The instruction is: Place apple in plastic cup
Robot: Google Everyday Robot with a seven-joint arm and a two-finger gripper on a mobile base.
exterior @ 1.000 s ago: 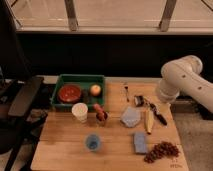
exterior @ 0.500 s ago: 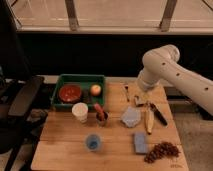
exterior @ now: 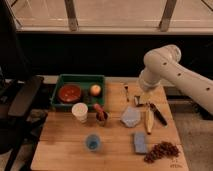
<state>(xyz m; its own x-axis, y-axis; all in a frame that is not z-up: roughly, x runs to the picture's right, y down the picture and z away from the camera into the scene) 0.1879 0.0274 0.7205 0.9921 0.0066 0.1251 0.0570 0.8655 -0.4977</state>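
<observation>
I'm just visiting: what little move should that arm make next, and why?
Probably swing the end effector across toward the apple. The apple lies in the green bin beside the red bowl, while the end effector hangs over the right half of the table. The plastic cup stands near the front edge.

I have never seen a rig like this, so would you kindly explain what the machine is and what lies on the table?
This is a robot with one white arm. At the arm's end is a two-finger gripper, which hangs over the right rear part of the wooden table. There is a single camera, looking down at the table from the front. At the back left, a green bin holds a red bowl and the apple. In front of the bin stand a white cup and a dark cup. Nearer the camera stands the blue cup. The apple lies in the bin, apart from the gripper, so it is not held.
</observation>
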